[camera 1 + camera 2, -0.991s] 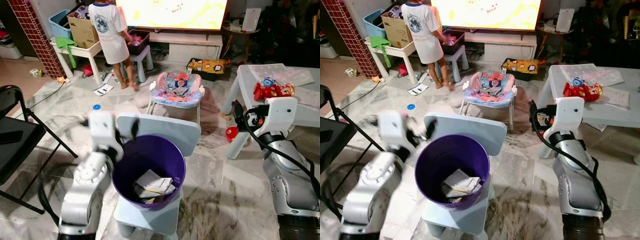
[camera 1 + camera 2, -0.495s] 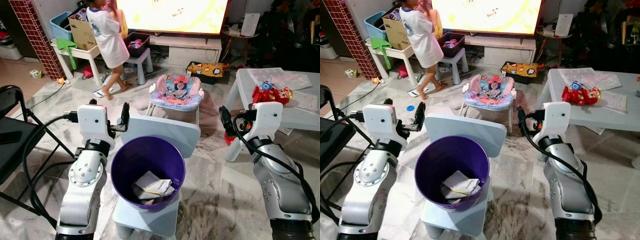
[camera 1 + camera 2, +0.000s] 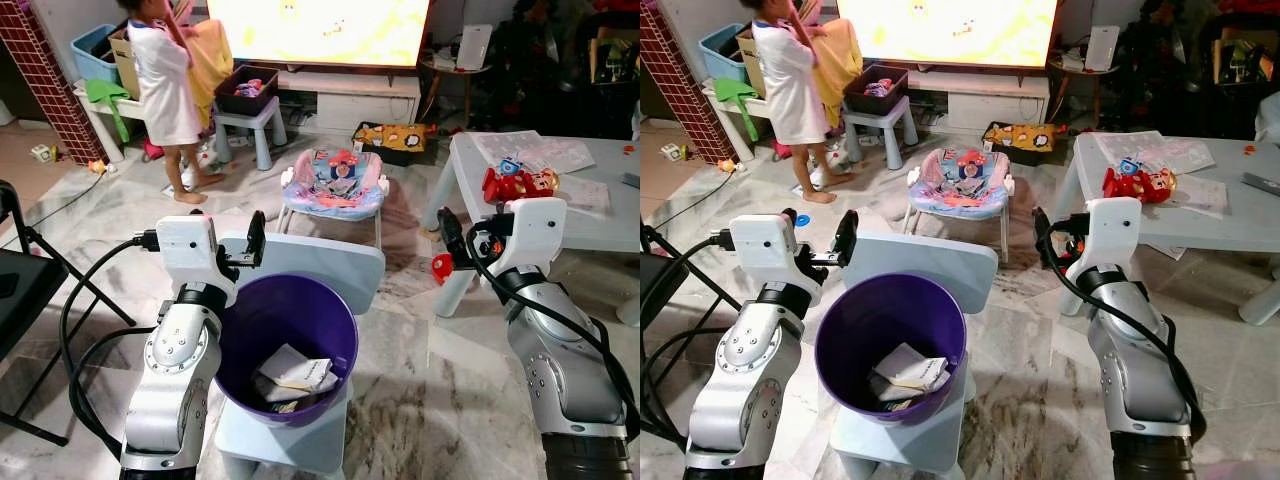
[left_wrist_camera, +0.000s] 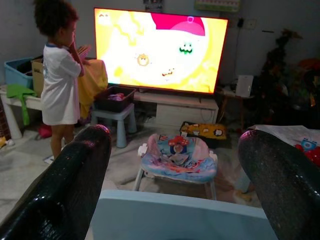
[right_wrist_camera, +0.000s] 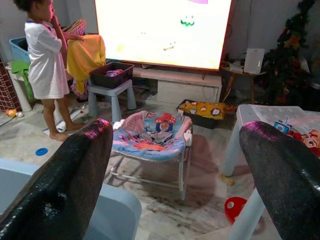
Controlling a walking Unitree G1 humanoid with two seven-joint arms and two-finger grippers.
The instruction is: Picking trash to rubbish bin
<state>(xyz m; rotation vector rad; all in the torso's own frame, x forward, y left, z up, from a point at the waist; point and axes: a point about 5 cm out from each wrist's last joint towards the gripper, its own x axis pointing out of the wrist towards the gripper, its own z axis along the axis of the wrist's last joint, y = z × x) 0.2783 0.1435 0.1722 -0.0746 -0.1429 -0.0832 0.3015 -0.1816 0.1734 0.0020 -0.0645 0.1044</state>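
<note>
Bin: smooth purple plastic, faint sheen; trash inside: creased white paper; chair: matt pale-blue plastic; floor: polished veined marble; fingers: glossy black, finely pebbled.

The rubbish bin is deep purple, and the trash inside it is white paper with darker scraps beneath. It sits on a pale blue chair. The floor is grey-and-cream marbled tile. Both arms are silver with white wrist housings and glossy black fingers. The baby bouncer is light blue with a busy red and pink print. The counter is pale grey, carrying red toys. The television glows yellow and orange. A person wears a white shirt beside a yellow cloth.
</note>
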